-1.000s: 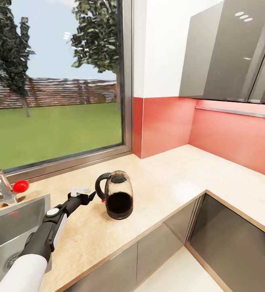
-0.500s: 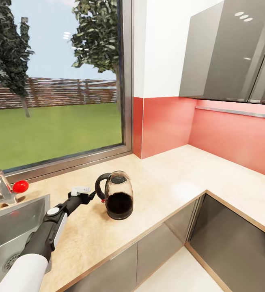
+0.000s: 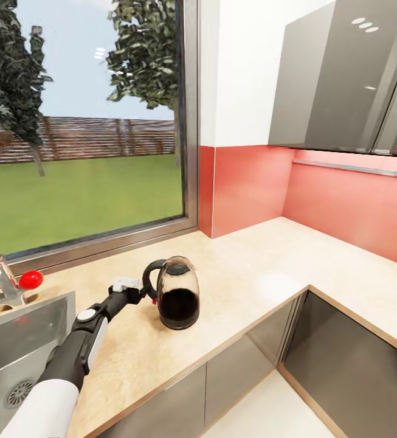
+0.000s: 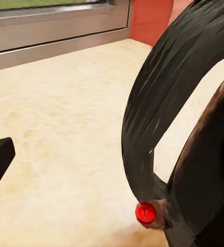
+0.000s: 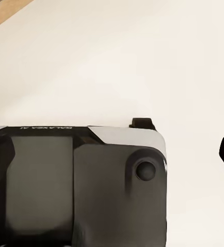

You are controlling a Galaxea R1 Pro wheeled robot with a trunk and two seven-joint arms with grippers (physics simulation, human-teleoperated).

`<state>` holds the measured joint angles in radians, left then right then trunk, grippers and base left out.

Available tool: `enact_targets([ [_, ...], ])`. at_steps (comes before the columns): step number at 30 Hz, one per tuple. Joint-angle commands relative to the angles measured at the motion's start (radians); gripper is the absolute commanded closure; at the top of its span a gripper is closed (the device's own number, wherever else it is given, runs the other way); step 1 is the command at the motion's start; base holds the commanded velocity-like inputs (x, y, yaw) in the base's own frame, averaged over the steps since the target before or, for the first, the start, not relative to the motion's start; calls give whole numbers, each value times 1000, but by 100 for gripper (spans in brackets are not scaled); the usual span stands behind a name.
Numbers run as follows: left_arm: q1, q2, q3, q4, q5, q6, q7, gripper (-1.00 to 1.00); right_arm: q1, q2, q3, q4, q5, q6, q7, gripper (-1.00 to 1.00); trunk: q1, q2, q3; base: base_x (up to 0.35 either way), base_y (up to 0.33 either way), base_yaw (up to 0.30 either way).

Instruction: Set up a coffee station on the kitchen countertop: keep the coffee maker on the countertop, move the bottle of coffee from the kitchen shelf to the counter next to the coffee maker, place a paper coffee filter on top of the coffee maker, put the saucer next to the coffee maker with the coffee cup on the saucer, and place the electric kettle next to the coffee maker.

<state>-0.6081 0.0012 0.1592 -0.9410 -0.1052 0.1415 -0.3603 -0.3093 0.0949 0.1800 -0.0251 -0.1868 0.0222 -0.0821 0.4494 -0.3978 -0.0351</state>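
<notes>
head view: left gripper (image 3: 138,294) at electric kettle (image 3: 177,293) handle on countertop (image 3: 247,274), jaw state unclear. kettle not yet gripped; placement beside coffee maker pending, likely.

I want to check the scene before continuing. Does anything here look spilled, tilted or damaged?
Nothing stands out. The electric kettle stands upright on the countertop, with no spill around it. The left claw is at its black handle, jaws apart.
</notes>
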Motion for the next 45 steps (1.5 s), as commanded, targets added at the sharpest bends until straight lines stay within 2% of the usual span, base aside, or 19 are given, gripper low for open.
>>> enact_targets([
  [1, -2, -2, 3, -2, -10, 4, 14, -100, -1, 0, 9, -1, -10, 2, -4, -100, 1, -2, -2, 0, 0, 0],
  [5, -4, -29, 2, -2, -10, 3, 74, -100, 0, 0, 9, -1, -10, 3, -4, -100, 1, -2, -2, 0, 0, 0],
  [11, -3, -36, -1, -1, -10, 4, 78, -100, 1, 0, 9, -1, -10, 2, -4, -100, 1, -2, -2, 0, 0, 0],
  [22, -2, -53, -32, 1, -12, 8, 82, -100, 1, 0, 9, -1, -11, 3, -4, -100, 1, -2, -2, 0, 0, 0],
  [29, -2, -55, -24, -1, -17, 6, 88, -100, 1, 0, 9, -1, -10, 2, -4, -100, 1, -2, -2, 0, 0, 0],
  [30, -2, -54, -23, -1, -17, 6, 97, -100, 1, 0, 9, -1, -10, 2, -4, -100, 1, -2, -2, 0, 0, 0],
  [31, -1, -53, -22, -1, -13, 5, 138, -100, 1, 0, 9, -1, -11, 2, -4, -100, 1, -2, -2, 0, 0, 0],
  [32, 0, -53, -23, -1, -12, 5, 154, -100, 1, 0, 9, -1, -11, 2, -4, -100, 1, -2, -2, 0, 0, 0],
  [35, 0, -53, -27, -1, -11, 4, 177, -100, 1, 0, 9, -1, -10, 2, -4, -100, 1, -2, -2, 0, 0, 0],
  [45, 1, -55, -30, 0, -10, 4, 188, -100, 1, 0, 9, -1, -10, 2, -4, -100, 1, -2, -2, 0, 0, 0],
])
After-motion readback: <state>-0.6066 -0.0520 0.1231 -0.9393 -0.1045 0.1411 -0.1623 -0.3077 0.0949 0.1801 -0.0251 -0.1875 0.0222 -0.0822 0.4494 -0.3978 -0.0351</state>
